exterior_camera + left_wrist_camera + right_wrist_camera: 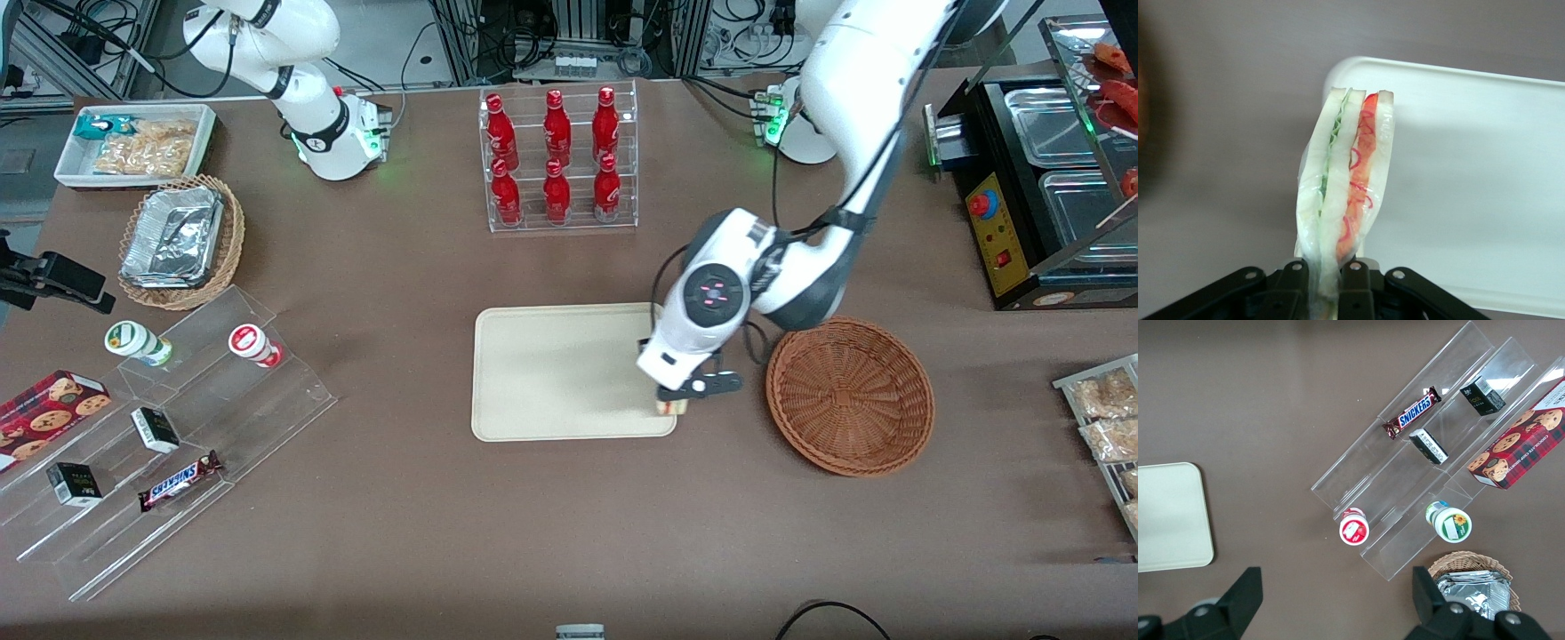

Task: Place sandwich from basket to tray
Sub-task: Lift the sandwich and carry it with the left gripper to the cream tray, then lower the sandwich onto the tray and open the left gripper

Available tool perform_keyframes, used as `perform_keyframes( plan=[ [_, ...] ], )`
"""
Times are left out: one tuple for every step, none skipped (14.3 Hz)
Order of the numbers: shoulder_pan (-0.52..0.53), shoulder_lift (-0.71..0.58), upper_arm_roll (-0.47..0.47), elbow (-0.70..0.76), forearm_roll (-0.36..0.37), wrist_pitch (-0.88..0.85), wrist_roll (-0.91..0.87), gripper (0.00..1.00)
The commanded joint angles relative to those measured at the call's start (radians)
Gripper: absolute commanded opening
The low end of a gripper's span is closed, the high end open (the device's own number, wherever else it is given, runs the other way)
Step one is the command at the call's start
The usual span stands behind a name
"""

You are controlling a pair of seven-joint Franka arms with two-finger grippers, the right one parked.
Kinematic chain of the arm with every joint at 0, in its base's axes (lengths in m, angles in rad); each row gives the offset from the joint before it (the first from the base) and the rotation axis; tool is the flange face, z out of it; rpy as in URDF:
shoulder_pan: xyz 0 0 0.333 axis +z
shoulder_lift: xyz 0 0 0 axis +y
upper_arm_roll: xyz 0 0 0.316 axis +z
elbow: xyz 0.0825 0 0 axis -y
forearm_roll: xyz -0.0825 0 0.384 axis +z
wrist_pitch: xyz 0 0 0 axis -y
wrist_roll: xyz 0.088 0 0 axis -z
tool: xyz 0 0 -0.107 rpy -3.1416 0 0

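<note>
Gripper [673, 402] is clamped on the sandwich [1346, 180], wedge hanging straight below it right over the tray [551, 373] corner nearest the basket [849, 396], still being carried.
</note>
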Motion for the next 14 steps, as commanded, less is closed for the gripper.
perform_keyframes(
  plan=[
    [-0.080,0.114,0.009,0.160,0.021,-0.024,-0.103,0.00],
    [-0.103,0.140,0.011,0.189,0.021,-0.019,-0.132,0.00],
    [-0.125,0.161,0.011,0.213,0.023,-0.016,-0.158,0.00],
    [-0.140,0.181,0.012,0.232,0.023,-0.008,-0.178,0.00],
    [-0.153,0.195,0.014,0.240,0.023,0.010,-0.197,0.00],
    [-0.162,0.209,0.014,0.243,0.030,0.036,-0.217,0.00],
    [-0.166,0.220,0.014,0.243,0.041,0.059,-0.235,0.00],
    [-0.177,0.226,0.012,0.243,0.043,0.080,-0.249,0.00],
    [-0.179,0.230,0.011,0.241,0.040,0.096,-0.252,0.01],
    [-0.179,0.237,0.011,0.241,0.034,0.100,-0.254,0.01],
    [-0.179,0.238,0.011,0.240,0.031,0.101,-0.263,0.04],
    [-0.179,0.238,0.011,0.240,0.029,0.102,-0.271,0.18],
    [-0.171,0.237,0.009,0.240,0.027,0.102,-0.258,0.73],
    [-0.171,0.231,0.011,0.238,0.037,0.102,-0.248,1.00]
  ],
)
